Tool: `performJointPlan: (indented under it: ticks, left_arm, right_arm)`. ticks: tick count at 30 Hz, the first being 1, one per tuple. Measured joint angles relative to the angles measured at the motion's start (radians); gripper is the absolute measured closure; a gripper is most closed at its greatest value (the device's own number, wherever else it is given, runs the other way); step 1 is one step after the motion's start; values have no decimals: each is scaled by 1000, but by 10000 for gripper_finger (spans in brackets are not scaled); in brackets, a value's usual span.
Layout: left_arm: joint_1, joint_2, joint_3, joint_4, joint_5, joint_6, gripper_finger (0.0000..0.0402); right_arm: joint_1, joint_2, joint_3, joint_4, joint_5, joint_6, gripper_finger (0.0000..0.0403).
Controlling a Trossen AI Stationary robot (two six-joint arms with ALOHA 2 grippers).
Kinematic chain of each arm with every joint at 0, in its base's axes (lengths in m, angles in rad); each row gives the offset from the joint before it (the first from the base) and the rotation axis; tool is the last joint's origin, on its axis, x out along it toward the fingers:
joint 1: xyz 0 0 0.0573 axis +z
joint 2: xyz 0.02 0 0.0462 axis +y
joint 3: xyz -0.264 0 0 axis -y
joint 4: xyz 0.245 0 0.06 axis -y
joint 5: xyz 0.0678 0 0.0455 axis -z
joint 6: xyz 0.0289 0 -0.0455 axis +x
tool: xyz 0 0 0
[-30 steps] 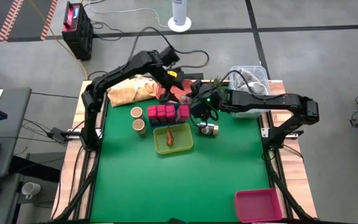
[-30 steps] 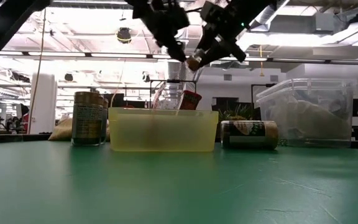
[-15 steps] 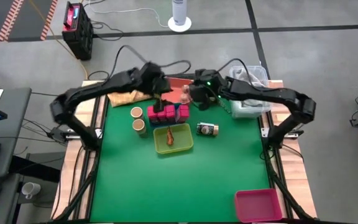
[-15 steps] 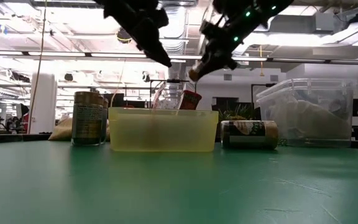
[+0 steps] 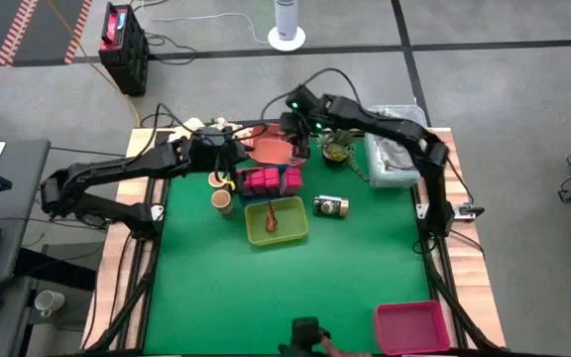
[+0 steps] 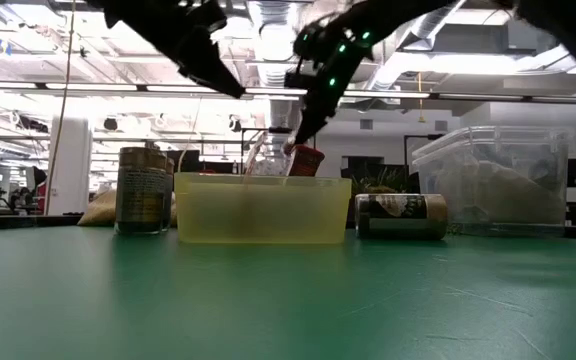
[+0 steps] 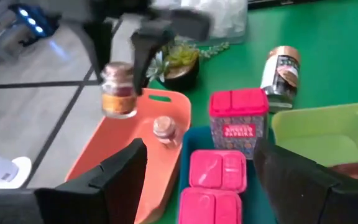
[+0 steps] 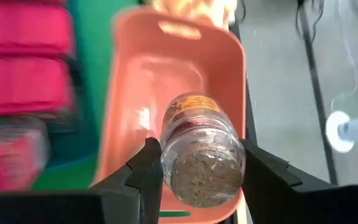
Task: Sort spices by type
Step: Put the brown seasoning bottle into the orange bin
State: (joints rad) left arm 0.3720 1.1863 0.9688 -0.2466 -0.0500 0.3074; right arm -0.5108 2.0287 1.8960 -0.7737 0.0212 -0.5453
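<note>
- High view: right tool (image 5: 295, 127) was over the orange tray (image 5: 271, 151) at the bench's far edge; what it held didn't show from here. Left tool (image 5: 228, 167) sat just left of the pink boxes (image 5: 266, 180), near the far edge. Two tan jars (image 5: 219, 190) stood left of the boxes, a lying jar (image 5: 331, 206) right of the yellow-green bin (image 5: 277, 221), and a brown pod (image 5: 270, 215) lay in that bin. Pink bin (image 5: 410, 326) sat alone at the near right corner.
- Low view: both arms came in from above behind the yellow-green bin (image 6: 263, 209). One upright jar (image 6: 143, 190) was left of it, the lying jar (image 6: 401, 216) right of it, and a clear tub (image 6: 493, 180) further right. Tray contents were hidden here.
- Left wrist view: left tool (image 7: 197, 171) was open with nothing between the fingers, above the pink boxes (image 7: 219, 179). Beyond, the right tool held a small glass spice jar (image 7: 118, 91) above the orange tray (image 7: 129, 162), where one small jar (image 7: 165, 129) already stood. Only this view showed that jar.
- Right wrist view: right tool (image 8: 199, 171) was clamped on the glass spice jar (image 8: 201, 158), the jar's end facing the camera, directly over the orange tray (image 8: 173, 68).
- Judgement: the step was placing this jar with its like in the tray. The next move calls for lowering it beside the standing jar without knocking it, then releasing.
</note>
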Motion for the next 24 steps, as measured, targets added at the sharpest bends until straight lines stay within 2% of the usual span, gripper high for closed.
performJointPlan:
  ticks: [7,14,24]
  left_arm:
    - [-1,-43,-117,113,-21,-26,123]
    - [-11,-46,-210,173,-22,-96,123]
    - [-105,-46,-303,278,-118,-144,123]
  right_arm:
    - [-43,183,239,-178,-1,-5,208]
    - [-57,297,393,-327,-73,-2,208]
    - [-89,343,415,-319,-80,-4,208]
